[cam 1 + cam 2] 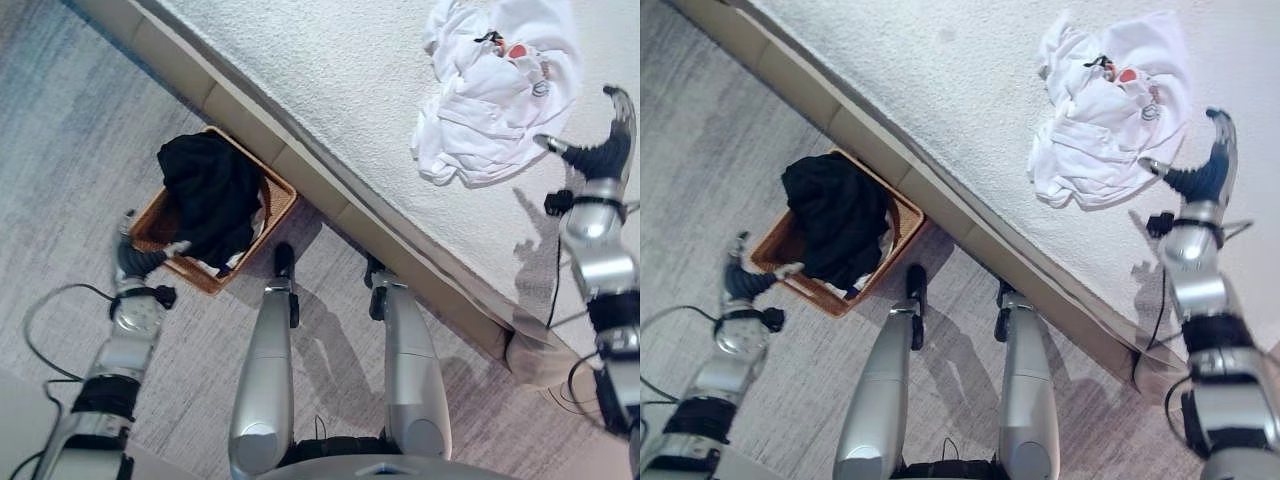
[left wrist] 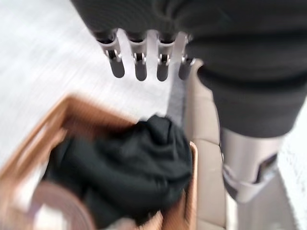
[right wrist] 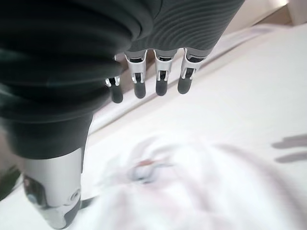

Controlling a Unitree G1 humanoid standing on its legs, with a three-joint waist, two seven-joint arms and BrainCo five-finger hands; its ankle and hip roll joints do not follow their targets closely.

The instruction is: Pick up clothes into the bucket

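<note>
Your white clothes [image 1: 497,85] lay in a crumpled heap on the pale bed [image 1: 330,80], well up from its edge – a small red and dark mark showed among the folds, too small to read. In the right wrist view the heap was only a blur below the fingers. Your right hand [image 1: 600,140] hung just beside the heap's near corner, over the bed, not touching it as far as you could see; its fingers [image 3: 160,86] stood straight in a row and held nothing.

Down on the grey floor [image 1: 70,150], pressed against the beige bed base [image 1: 300,165], sat the brown woven basket [image 1: 280,200]. A black garment [image 1: 210,195] was piled in it, covering most of the inside and spilling over one rim, with a bit of white cloth peeking out beneath – what that was, you could not tell. Your left hand [image 1: 135,262] was at the basket's near corner; whether it touched the rim stayed unclear. Its fingers [image 2: 139,67] were straight and empty beside the basket.
</note>
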